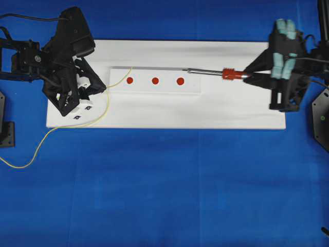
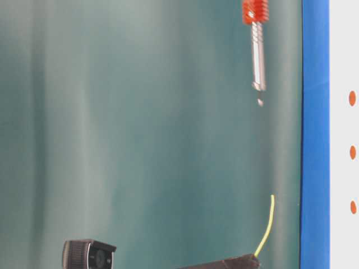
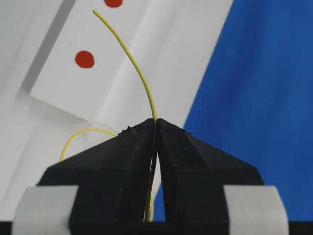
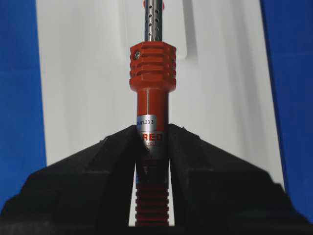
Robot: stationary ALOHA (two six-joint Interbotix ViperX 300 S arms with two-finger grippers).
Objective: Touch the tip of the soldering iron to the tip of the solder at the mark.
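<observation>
Blue cloth lies under the white board (image 1: 154, 116). Both tools are already lifted: the right gripper (image 4: 152, 142) clamps the soldering iron (image 1: 216, 73), the left gripper (image 3: 155, 128) pinches the solder (image 3: 132, 58). Tips are well apart; meeting at a red mark (image 1: 154, 81) remains.

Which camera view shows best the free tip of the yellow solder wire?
The left wrist view: the solder rises from the shut fingers of the left gripper, its tip sharp beside a red mark. The overhead view shows it thin and faint, the table-level view only a short end. The right wrist view shows none.
</observation>
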